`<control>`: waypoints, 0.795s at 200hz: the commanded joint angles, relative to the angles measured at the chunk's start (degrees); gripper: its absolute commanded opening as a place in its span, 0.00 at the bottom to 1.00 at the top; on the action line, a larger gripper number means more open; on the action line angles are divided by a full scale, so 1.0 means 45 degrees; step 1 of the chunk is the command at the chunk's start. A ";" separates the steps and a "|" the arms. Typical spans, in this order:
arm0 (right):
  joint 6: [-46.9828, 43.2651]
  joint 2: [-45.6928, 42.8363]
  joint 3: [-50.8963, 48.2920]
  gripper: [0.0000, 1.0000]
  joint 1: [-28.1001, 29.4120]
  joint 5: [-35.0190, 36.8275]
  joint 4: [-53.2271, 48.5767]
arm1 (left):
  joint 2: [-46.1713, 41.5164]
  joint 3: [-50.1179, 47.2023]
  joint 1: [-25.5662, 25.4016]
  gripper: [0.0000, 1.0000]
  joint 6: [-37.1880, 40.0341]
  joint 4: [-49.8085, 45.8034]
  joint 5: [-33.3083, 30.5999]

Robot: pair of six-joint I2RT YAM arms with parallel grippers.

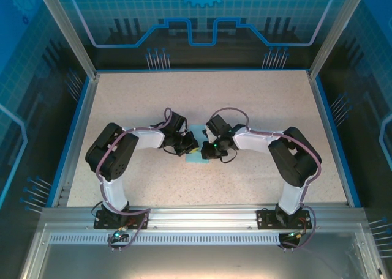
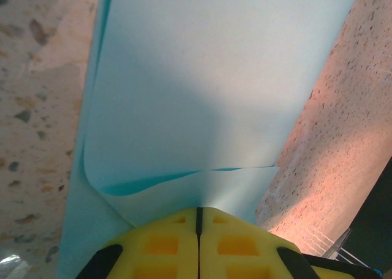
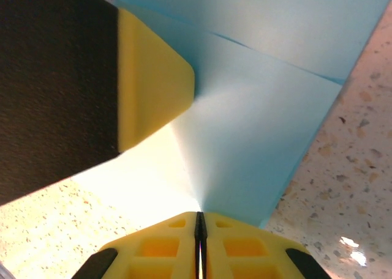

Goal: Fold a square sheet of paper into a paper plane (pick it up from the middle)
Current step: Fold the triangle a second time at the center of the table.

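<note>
The square sheet of paper (image 1: 197,157) lies pale blue at the table's middle, between the two wrists. In the left wrist view the sheet (image 2: 202,77) is folded into layers, and one flap's edge runs across just ahead of the fingertips. My left gripper (image 2: 198,209) is shut with the paper pinched at its tips; from above it (image 1: 190,147) sits on the sheet's left side. My right gripper (image 3: 198,215) is nearly shut on a raised crease of the sheet (image 3: 269,126), opposite the left one (image 1: 207,149). A yellow left finger (image 3: 153,77) presses the paper nearby. The paper plane is still unfinished.
The speckled beige table (image 1: 245,101) spreads round the sheet on all sides. A blue rim (image 1: 72,138) and clear enclosure walls bound it. The aluminium rail (image 1: 202,216) with both arm bases runs along the near edge.
</note>
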 commanded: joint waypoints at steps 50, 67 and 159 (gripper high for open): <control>-0.0100 0.0206 -0.0348 0.11 0.0062 0.0289 -0.0589 | 0.0363 -0.0144 -0.0131 0.08 -0.0127 -0.1142 -0.0882; -0.0119 0.0181 -0.0355 0.11 0.0058 0.0409 -0.0674 | 0.0365 -0.0149 -0.0146 0.08 -0.0135 -0.1147 -0.0900; -0.0237 -0.0117 -0.0349 0.11 0.0064 0.0700 -0.1284 | 0.0385 -0.0090 -0.0137 0.08 -0.0108 -0.1210 -0.0921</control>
